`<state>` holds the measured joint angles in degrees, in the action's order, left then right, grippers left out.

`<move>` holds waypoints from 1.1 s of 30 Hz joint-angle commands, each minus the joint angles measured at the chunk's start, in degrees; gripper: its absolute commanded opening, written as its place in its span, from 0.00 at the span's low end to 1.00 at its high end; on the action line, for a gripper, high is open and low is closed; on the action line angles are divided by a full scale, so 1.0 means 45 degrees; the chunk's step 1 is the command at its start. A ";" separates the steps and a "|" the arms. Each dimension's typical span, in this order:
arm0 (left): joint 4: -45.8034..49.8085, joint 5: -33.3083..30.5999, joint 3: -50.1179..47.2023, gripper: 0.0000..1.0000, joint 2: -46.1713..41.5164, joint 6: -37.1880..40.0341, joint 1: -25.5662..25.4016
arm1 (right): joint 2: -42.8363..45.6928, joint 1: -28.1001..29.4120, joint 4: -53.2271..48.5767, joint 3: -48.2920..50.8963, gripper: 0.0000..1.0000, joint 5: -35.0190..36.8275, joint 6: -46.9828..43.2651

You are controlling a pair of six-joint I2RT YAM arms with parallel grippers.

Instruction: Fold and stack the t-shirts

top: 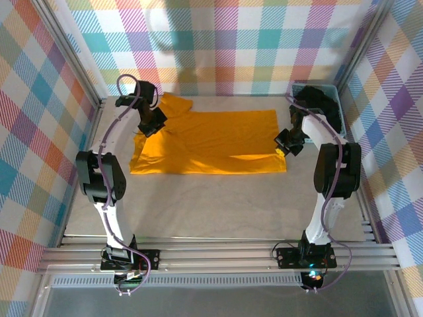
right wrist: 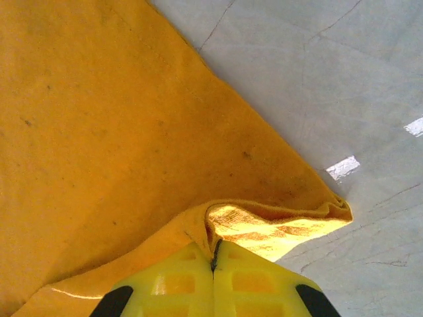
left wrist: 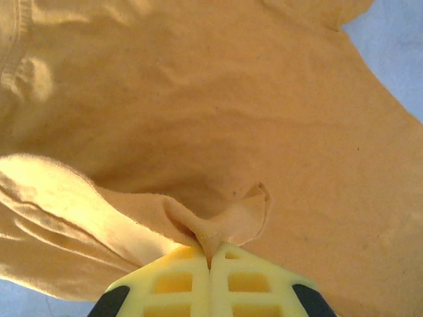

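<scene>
Item 1, left gripper point(left wrist: 210, 261). We find its yellow jaws pressed together on a pinched ridge of the orange t-shirt point(top: 218, 135). The cloth rises in a small peak straight ahead of the tips. A paler, sunlit fold lies to their left, and smooth fabric spreads beyond them.

Item 2, right gripper point(right wrist: 215, 254). We log its jaws as likewise clamped on the same shirt, on a doubled edge close to a corner. That corner curls just to the right of the tips. Bare grey table point(right wrist: 330, 79) runs ahead and to the right, and orange cloth lies to the left.

Item 3, the shirt overall. We see it lying spread on the table between the two grippers, one end at each.

Item 4, blue basket point(top: 336, 100). It sits beyond the right gripper in the far corner and holds a black garment point(top: 316, 99), partly hidden by the arm.
</scene>
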<state>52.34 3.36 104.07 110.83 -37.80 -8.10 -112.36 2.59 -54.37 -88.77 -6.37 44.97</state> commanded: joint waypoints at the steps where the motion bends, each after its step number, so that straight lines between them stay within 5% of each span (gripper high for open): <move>1: 0.0300 -0.0387 0.0500 0.00 0.0327 0.0434 0.0079 | -0.0385 -0.0087 -0.0502 -0.0531 0.00 0.0234 0.0314; 14: 0.1176 -0.1755 0.0678 0.00 0.0590 0.0635 0.0293 | -0.0405 -0.0098 -0.0965 -0.0899 0.00 0.1522 0.0671; 33: 0.0645 -0.1761 0.0459 0.00 0.0847 0.0845 0.0567 | -0.1256 -0.0108 -0.0576 -0.1520 0.00 0.1184 0.0658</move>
<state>55.31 -3.75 105.14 113.86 -35.27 -6.44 -116.57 2.28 -56.45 -93.91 -1.08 47.57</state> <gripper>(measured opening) 0.053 0.057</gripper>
